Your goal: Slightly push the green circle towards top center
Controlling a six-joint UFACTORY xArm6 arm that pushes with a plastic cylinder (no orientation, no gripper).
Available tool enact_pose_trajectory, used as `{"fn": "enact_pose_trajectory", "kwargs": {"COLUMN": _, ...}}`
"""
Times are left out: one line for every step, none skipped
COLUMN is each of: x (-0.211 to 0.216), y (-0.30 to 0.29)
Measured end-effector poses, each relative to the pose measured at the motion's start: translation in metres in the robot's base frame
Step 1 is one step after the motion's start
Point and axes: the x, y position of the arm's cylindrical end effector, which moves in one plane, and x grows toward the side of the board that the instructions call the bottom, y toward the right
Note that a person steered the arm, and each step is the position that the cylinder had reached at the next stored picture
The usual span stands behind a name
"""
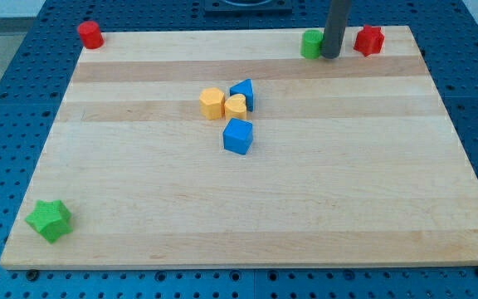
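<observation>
My tip (330, 56) rests on the wooden board (247, 199) near its top edge, toward the view's right, at the lower end of a straight dark rod that comes down from above the frame. The rod has no jaws or fingers, so nothing opens or closes and nothing is held; it only touches the board. The green circle (310, 43) sits just to the view's left of my tip, close enough that the two look to be touching, though the rod overlaps the block's right side and I cannot be sure of contact. To the view's right of my tip, a little apart, stands a red star-like block (369, 40), also by the top edge. Moving away from there, a cluster lies near the board's middle: a yellow hexagon (212, 103), a yellow heart-like block (236, 106) just beside it, and a blue triangular block (243, 92) touching the yellow pair from the upper right. A blue block (238, 136) of unclear shape lies just below the cluster. A red cylinder (90, 34) stands at the top left corner, and a green star (50, 219) lies at the bottom left corner.
</observation>
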Motion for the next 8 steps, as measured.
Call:
{"fn": "enact_pose_trajectory", "kwargs": {"x": -0.004, "y": 0.0}}
{"fn": "enact_pose_trajectory", "kwargs": {"x": -0.004, "y": 0.007}}
{"fn": "enact_pose_trajectory", "kwargs": {"x": -0.004, "y": 0.008}}
{"fn": "enact_pose_trajectory", "kwargs": {"x": -0.005, "y": 0.007}}
{"fn": "enact_pose_trajectory", "kwargs": {"x": -0.012, "y": 0.002}}
{"fn": "enact_pose_trajectory", "kwargs": {"x": -0.025, "y": -0.005}}
{"fn": "enact_pose_trajectory", "kwargs": {"x": -0.036, "y": -0.014}}
{"fn": "enact_pose_trajectory", "kwargs": {"x": -0.036, "y": -0.02}}
